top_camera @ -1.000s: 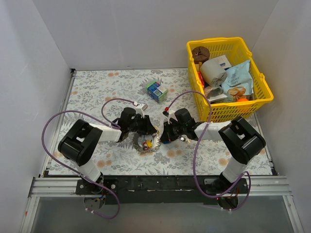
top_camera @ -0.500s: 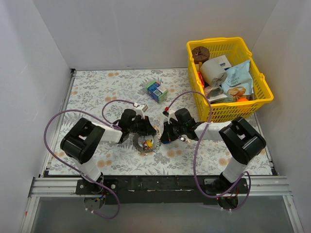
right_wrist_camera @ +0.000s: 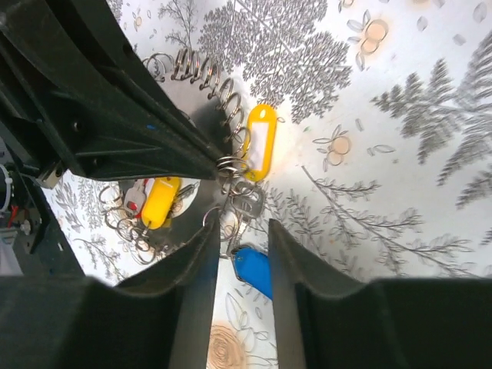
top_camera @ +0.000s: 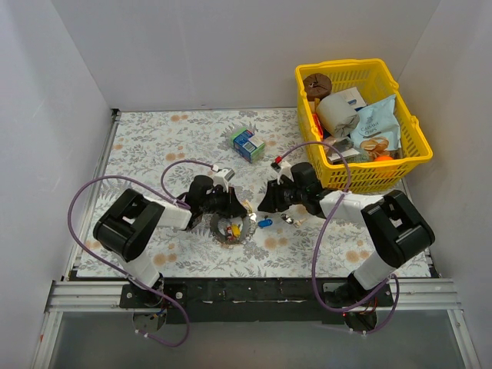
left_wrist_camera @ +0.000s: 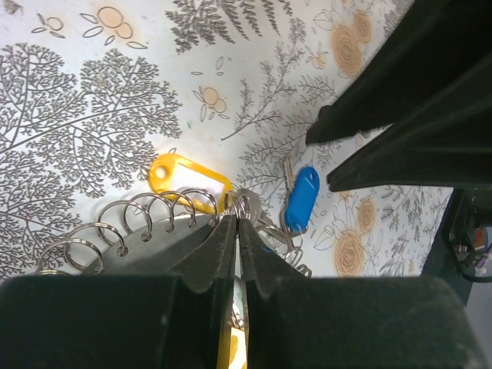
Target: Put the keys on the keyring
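Observation:
The keyring (top_camera: 229, 229) is a grey band edged with wire coils, lying on the flowered mat; its band also shows in the left wrist view (left_wrist_camera: 146, 247). My left gripper (top_camera: 240, 206) (left_wrist_camera: 237, 223) is shut on a wire loop at its right edge. On that loop hang a yellow-tagged key (left_wrist_camera: 188, 178) (right_wrist_camera: 260, 142) and a metal key (right_wrist_camera: 247, 203). A blue-tagged key (top_camera: 264, 223) (left_wrist_camera: 302, 198) (right_wrist_camera: 255, 270) lies on the mat beside the ring. My right gripper (top_camera: 267, 207) (right_wrist_camera: 240, 238) is open just over it, its fingers apart on both sides. Another yellow tag (right_wrist_camera: 160, 201) lies inside the ring.
A blue-green carton (top_camera: 247, 143) stands on the mat behind the grippers. A yellow basket (top_camera: 419, 138) full of packets and a roll stands at the back right. White walls close in the left, back and right sides.
My right gripper has opened and drawn back to the right, leaving the blue-tagged key on the mat. My left gripper has closed fully at the ring's edge.

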`<act>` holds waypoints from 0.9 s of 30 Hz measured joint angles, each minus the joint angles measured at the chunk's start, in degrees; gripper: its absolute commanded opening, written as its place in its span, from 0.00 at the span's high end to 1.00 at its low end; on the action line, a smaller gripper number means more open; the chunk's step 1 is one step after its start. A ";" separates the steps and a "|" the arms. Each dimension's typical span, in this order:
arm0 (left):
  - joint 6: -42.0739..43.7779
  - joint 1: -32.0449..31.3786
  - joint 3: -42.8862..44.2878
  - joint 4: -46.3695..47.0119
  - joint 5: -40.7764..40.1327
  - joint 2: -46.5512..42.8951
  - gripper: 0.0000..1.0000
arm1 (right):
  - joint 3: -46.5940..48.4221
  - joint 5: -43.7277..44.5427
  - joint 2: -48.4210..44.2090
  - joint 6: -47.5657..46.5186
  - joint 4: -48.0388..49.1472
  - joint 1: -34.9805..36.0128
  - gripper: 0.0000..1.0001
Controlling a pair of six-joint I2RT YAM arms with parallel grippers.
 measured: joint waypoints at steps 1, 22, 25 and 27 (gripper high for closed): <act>0.37 0.00 -0.20 -0.13 0.33 -0.48 0.97 | -0.24 -0.46 -0.52 -0.07 0.61 -0.74 0.47; 7.89 0.00 -1.09 -10.75 10.43 -18.36 1.00 | -2.80 -20.17 -9.70 -9.22 6.64 -2.89 0.42; 7.96 0.00 -1.14 -11.21 12.28 -19.56 1.00 | -2.80 -21.42 -9.70 -9.31 6.78 -3.15 0.41; 7.93 0.00 -1.14 -11.41 13.44 -20.39 1.00 | -2.78 -22.40 -9.70 -9.38 6.84 -3.26 0.41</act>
